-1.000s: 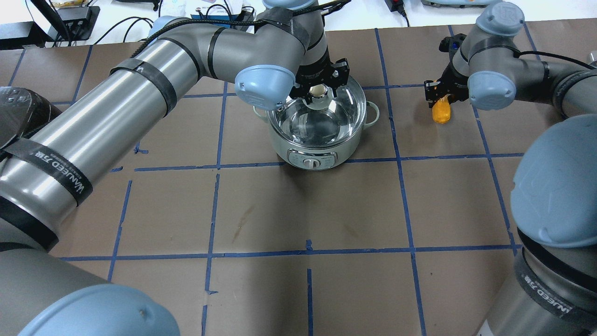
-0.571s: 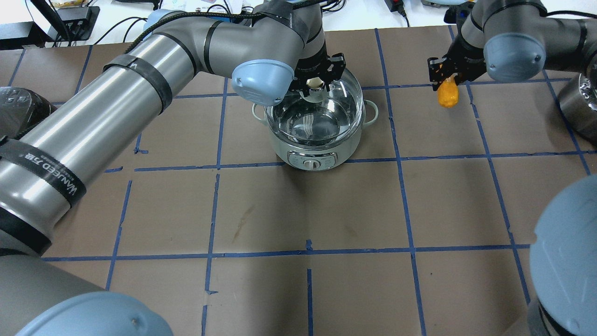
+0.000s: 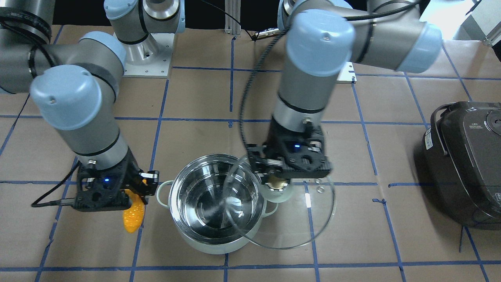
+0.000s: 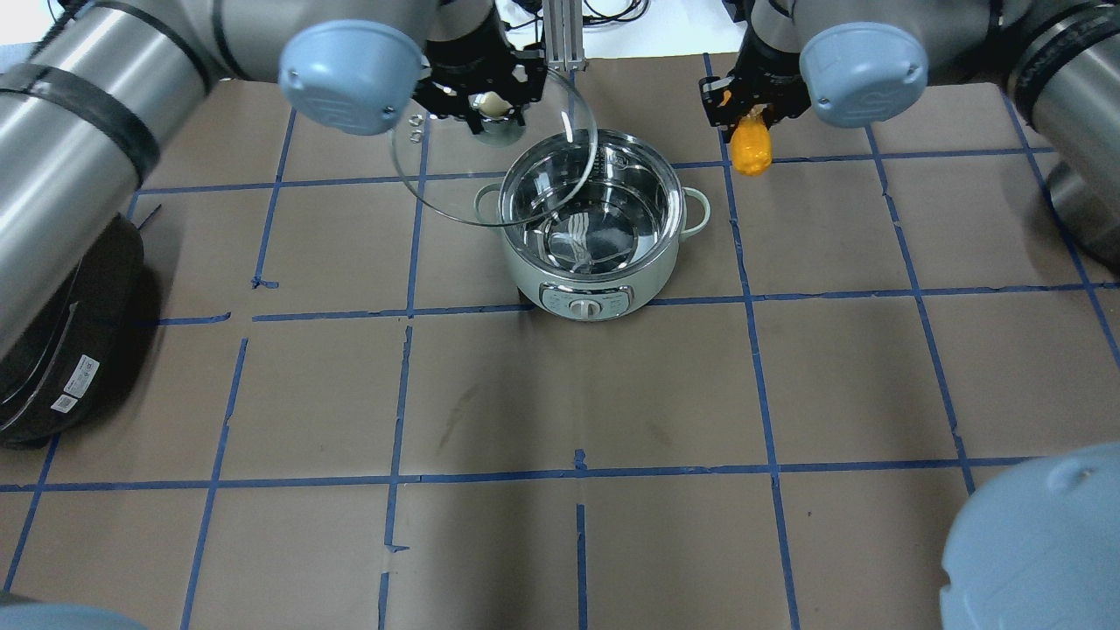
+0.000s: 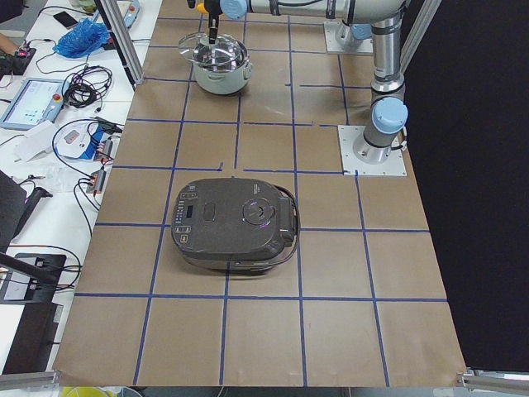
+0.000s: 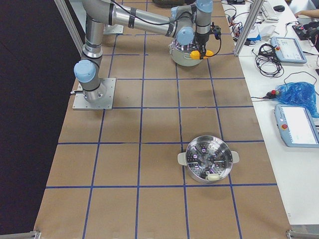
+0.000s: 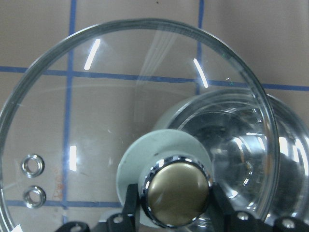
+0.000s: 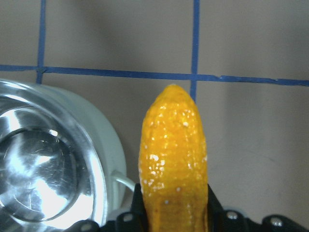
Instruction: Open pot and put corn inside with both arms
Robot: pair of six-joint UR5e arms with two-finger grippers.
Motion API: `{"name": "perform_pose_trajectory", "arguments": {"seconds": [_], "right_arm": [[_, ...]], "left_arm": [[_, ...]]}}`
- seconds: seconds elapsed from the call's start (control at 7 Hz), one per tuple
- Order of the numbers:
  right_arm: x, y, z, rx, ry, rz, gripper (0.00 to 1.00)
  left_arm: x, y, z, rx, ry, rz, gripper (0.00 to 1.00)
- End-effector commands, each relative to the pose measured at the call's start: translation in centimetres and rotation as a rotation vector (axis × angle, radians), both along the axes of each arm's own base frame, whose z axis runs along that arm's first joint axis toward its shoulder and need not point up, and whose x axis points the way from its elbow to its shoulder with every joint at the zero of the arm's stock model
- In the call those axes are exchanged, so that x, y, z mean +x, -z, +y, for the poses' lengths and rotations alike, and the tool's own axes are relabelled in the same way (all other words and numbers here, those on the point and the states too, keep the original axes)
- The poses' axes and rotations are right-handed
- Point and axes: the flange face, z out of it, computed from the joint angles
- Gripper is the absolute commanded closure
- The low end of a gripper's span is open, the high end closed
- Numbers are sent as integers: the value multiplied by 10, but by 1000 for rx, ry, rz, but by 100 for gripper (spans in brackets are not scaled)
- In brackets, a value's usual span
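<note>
The mint-white steel pot (image 4: 584, 302) stands open on the table; it also shows in the front view (image 3: 174, 196). My left gripper (image 4: 492, 107) is shut on the knob (image 7: 176, 191) of the glass lid (image 4: 446, 171). It holds the lid in the air, off to the pot's far left side and overlapping its rim (image 3: 289, 231). My right gripper (image 4: 749, 118) is shut on the yellow-orange corn (image 4: 752, 149). The corn hangs tip down above the table, just beside the pot's right handle (image 8: 174, 154), (image 3: 132, 219).
A big dark rice cooker (image 4: 61, 350) sits at the table's left side (image 3: 465, 156). A steel steamer basket (image 6: 208, 164) stands far off on the right end. Blue tape lines grid the brown table.
My left gripper has lifted the lid off the pot and carried it back and to the left. My right gripper has carried the corn up and leftward, close to the pot.
</note>
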Motion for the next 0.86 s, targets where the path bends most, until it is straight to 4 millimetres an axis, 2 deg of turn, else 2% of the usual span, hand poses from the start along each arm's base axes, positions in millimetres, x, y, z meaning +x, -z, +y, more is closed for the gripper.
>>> {"name": "perform_pose_trajectory", "arguments": {"seconds": [0.0, 0.14, 0.29, 0.43, 0.57, 0.71], "right_arm": [[82, 7, 9, -6, -11, -12, 89], [126, 26, 17, 14, 19, -8, 90], [140, 45, 18, 30, 64, 15, 90], [151, 57, 17, 27, 80, -7, 90], [162, 67, 19, 28, 70, -1, 90], [160, 86, 24, 54, 69, 16, 89]], "left_arm": [[137, -4, -19, 28, 94, -44, 87], [164, 14, -30, 53, 92, -24, 87], [178, 41, -36, 88, 121, -25, 87], [219, 73, -40, 130, 74, 21, 87], [247, 96, -38, 148, 98, 94, 87], [250, 116, -40, 153, 106, 108, 87]]}}
